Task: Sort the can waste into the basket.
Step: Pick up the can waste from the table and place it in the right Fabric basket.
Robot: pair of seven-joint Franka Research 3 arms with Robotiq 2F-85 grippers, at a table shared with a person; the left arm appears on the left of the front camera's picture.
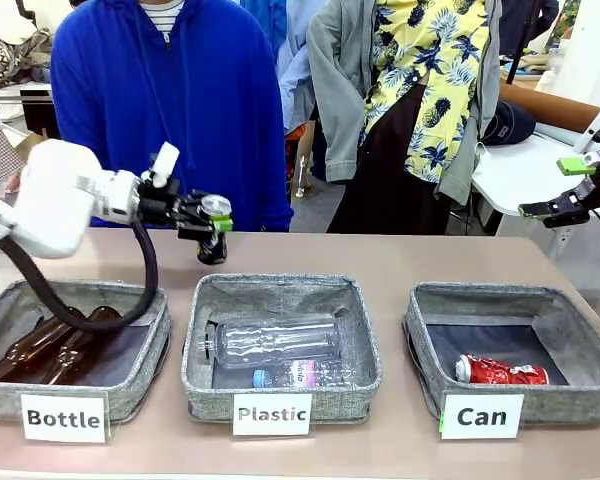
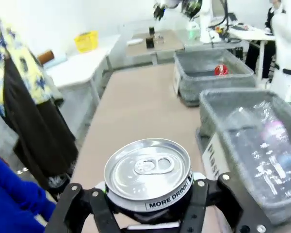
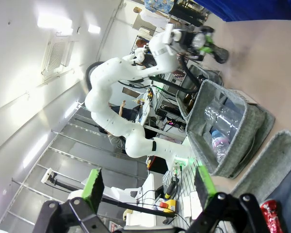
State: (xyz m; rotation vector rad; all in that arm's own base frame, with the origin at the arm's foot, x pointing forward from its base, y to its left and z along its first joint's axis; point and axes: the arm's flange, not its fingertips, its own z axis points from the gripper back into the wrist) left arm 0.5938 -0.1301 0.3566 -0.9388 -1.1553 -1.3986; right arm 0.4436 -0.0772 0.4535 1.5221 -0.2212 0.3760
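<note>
— Beige bench [image 1: 400,262] with three grey bins along the near edge, and people standing at the far side. Where are the cans?

— One dark can [image 2: 148,175] with a silver top sits clenched in the left pincer [image 1: 214,232]; its tab and rim print show in the left wrist view. The crushed red can [image 1: 501,371] lies inside the basket [image 1: 580,310] labelled "Can", at the near right.

— How far closed is that pincer?

— Nearly closed, fingers pressed on both sides of the can, above the bench just beyond the "Plastic" bin [image 1: 280,385].

— And the arm?

— It reaches in level from the left. The right pincer [image 3: 150,189] hangs released, raised at the far right.
</note>
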